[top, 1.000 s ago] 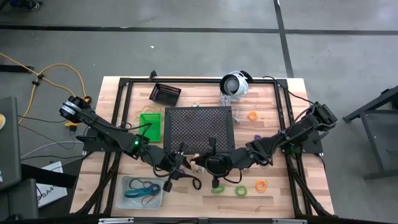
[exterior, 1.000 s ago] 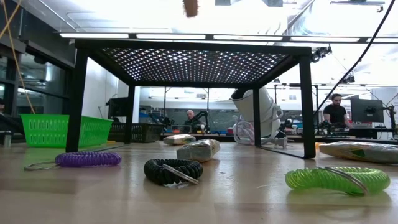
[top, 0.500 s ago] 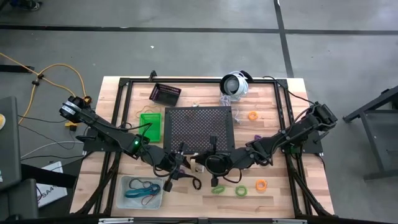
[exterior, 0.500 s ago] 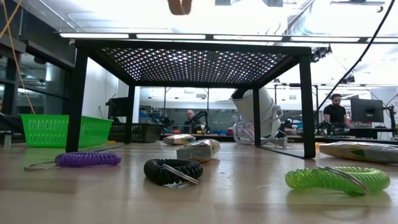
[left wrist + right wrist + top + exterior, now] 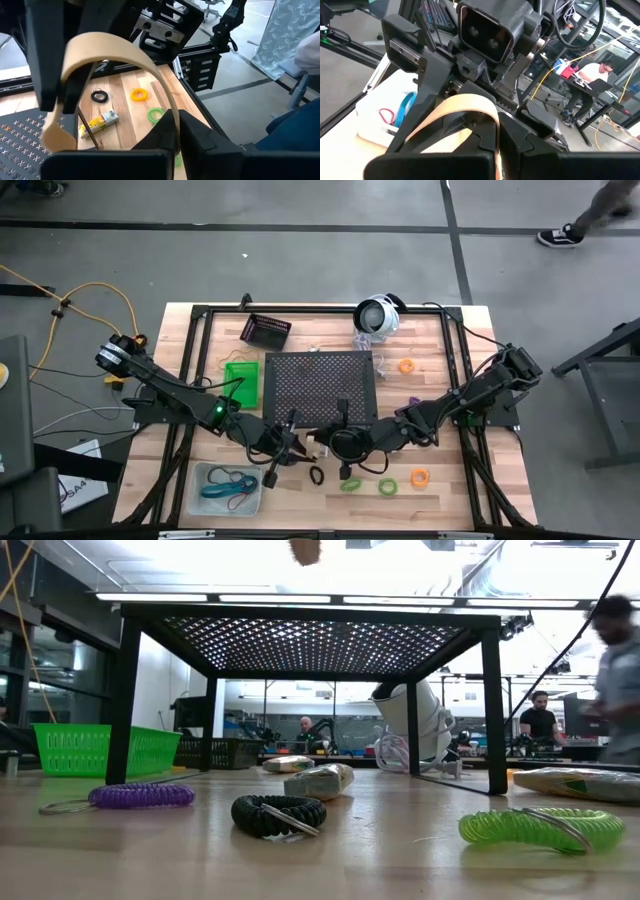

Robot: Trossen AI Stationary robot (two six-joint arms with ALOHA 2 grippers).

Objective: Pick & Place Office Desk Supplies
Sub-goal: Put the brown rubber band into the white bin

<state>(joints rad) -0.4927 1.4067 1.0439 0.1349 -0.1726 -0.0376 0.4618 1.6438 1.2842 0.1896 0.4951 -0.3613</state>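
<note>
High view: both end effectors, left point(image 5: 290, 446) and right point(image 5: 322, 446), grip one tan band point(image 5: 117, 55) (slack between them) near the table's front edge.

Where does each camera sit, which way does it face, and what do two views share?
High view: above the table, straight down; both arms, left gripper meeting right gripper.
Low view: tabletop height, level under the perforated stand; no arm shows.
Left wrist view: on the left arm, looking past its gripper at a tan band.
Right wrist view: on the right arm, facing the left gripper and clear bin.
Both wrist views share the tan band.
</note>
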